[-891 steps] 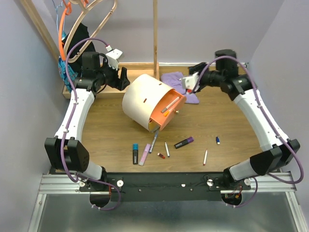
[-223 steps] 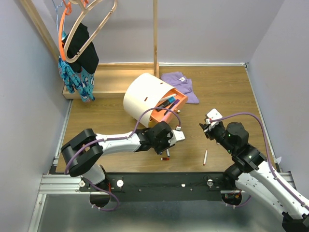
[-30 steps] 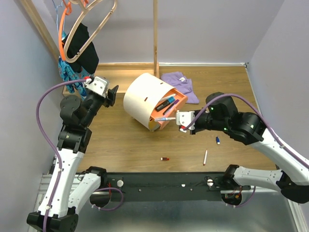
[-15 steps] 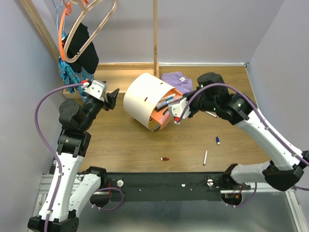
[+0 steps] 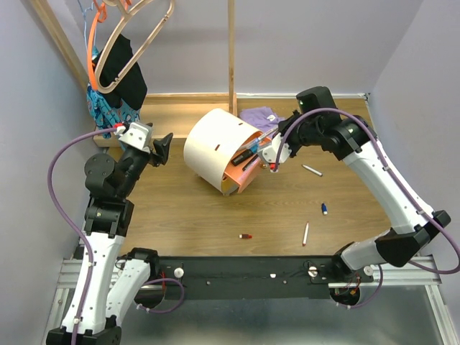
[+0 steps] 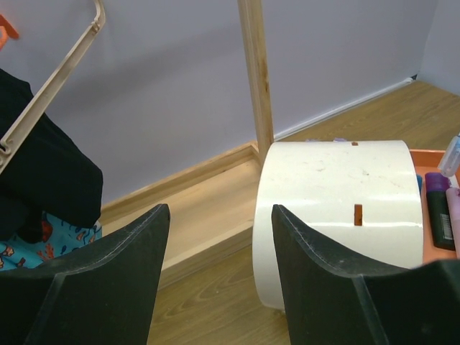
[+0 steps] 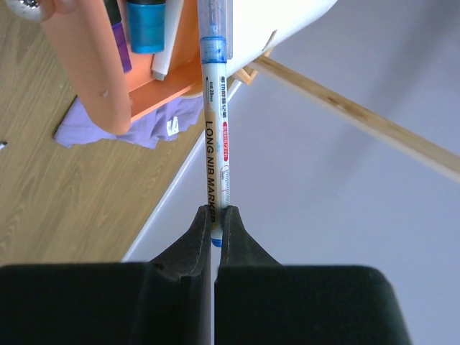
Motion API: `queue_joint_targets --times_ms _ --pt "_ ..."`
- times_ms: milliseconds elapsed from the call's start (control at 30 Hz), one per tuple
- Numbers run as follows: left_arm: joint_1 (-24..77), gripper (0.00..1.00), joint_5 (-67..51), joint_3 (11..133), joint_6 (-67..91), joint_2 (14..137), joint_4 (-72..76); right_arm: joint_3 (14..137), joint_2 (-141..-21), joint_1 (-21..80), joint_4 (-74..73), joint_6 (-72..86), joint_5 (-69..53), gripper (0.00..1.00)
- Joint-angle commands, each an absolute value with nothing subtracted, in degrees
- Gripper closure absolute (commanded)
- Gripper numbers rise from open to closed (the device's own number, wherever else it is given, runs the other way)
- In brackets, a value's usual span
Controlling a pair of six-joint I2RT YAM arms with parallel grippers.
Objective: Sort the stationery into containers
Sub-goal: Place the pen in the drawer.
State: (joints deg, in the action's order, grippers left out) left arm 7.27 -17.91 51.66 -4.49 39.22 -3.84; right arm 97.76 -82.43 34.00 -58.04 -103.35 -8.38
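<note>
Because the marker [image 7: 215, 144] is thin, light, stiff and slick, a mid-barrel hold would suit it better than the tail-end clamp of the right pincer [image 7: 214, 213], which has its tip at the drawer [image 7: 86, 65] at 3 o'clock, while the left pincer [image 5: 164, 146] gapes at 9 o'clock of the drum [image 5: 212, 144].

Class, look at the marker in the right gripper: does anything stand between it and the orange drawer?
Nothing visible does. The marker, pinched in the right gripper, points straight at the orange drawer, where other markers lie.
</note>
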Motion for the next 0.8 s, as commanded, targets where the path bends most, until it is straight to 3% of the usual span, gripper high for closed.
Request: queue_joint_targets --times_ms 0,233,267,300,400,567,767 --pt "5.98 0.32 -19.07 51.24 -2.64 38.06 -2.11 96.77 -82.62 33.40 -60.91 -110.38 -10.72 0.94" --pt "5.27 0.32 -19.69 50.54 -0.79 38.14 -1.23 90.19 -81.21 33.40 -55.99 -112.85 -12.91 0.85" --pt "5.19 0.32 -19.77 50.54 -0.62 38.23 -1.23 89.65 -80.95 33.40 -55.64 -112.85 -13.27 0.81" --pt "5.10 0.32 -19.86 50.54 -0.53 38.15 -1.32 89.21 -80.77 33.40 -54.68 -112.59 -13.45 0.70" --pt "4.92 0.32 -20.04 50.98 -0.53 38.41 -1.93 88.50 -80.07 33.49 -53.18 -109.62 -13.54 0.58" --pt "4.75 0.31 -20.56 51.68 -0.35 39.20 -1.93 92.37 -79.98 33.40 -52.65 -100.04 -11.61 0.52" --pt "4.75 0.31 -22.58 54.75 -0.53 41.39 -3.68 90.97 -77.08 31.91 -43.07 -69.92 -2.91 0.52"
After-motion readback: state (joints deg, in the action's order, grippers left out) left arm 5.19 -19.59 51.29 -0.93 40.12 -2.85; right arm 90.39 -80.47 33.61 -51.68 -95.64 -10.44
